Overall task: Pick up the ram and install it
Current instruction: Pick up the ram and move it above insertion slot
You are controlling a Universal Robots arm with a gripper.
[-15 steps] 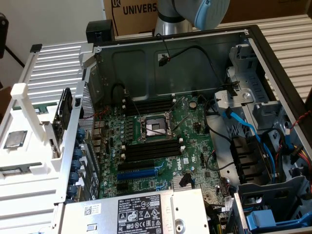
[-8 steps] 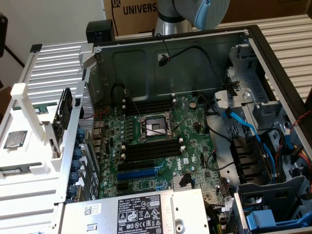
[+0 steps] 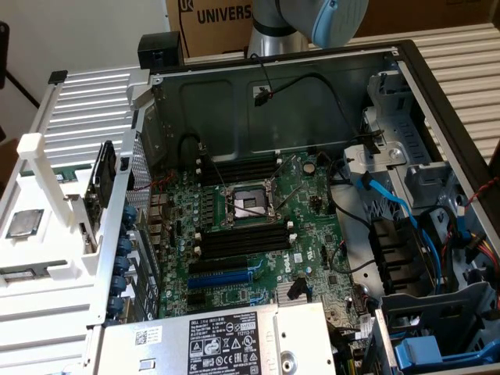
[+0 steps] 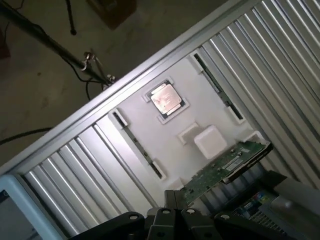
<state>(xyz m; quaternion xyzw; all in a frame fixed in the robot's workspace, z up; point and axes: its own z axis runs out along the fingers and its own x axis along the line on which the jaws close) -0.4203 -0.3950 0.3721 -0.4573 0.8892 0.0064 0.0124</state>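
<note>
Our hand (image 4: pixel 175 207) is clenched empty over the white tray (image 4: pixel 147 125). The ram (image 4: pixel 136 144) sits there unpicked and the memory slots (image 3: pixel 238 238) stand empty, so both steps are left.

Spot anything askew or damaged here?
Nothing looks broken or spilled. One oddity: the square metal-framed processor socket on the green motherboard looks empty, while a square silver processor chip lies in the white plastic tray.
</note>
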